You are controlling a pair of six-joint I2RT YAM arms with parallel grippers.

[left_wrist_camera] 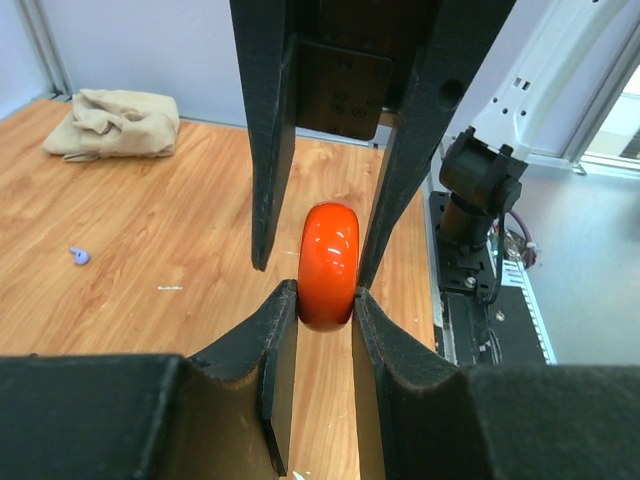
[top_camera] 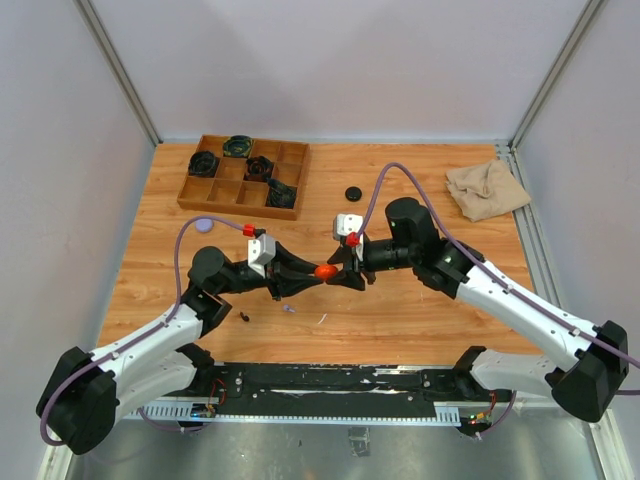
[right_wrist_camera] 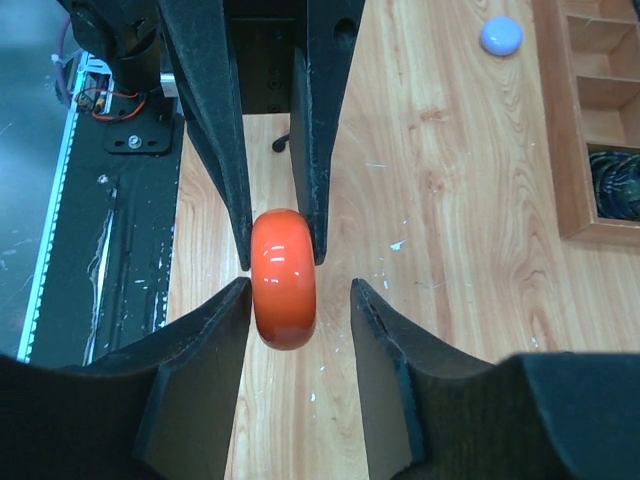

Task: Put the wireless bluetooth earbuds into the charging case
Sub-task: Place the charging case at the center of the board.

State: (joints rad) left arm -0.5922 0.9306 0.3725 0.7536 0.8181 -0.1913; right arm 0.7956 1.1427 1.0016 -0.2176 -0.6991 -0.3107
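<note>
A glossy orange-red round charging case [top_camera: 326, 271] hangs above the middle of the table. My left gripper [left_wrist_camera: 325, 300] is shut on it, both pads pressed against its flat sides [left_wrist_camera: 329, 262]. My right gripper [right_wrist_camera: 300, 295] faces it from the other side and straddles the same case [right_wrist_camera: 284, 278]. Its left finger [right_wrist_camera: 225, 320] is against the case, and a gap shows at its right finger [right_wrist_camera: 375, 320]. A lavender earbud [left_wrist_camera: 79, 255] lies on the wood, also visible in the top view [top_camera: 288, 310]. A black earbud [top_camera: 245, 317] lies near it. No orange-red earbud shows.
A wooden compartment tray [top_camera: 222, 186] holding dark round cases stands at the back left. A lavender round case [top_camera: 205, 225] sits in front of it, a black disc [top_camera: 353, 192] lies mid-back, and a beige cloth [top_camera: 487, 188] is at the back right.
</note>
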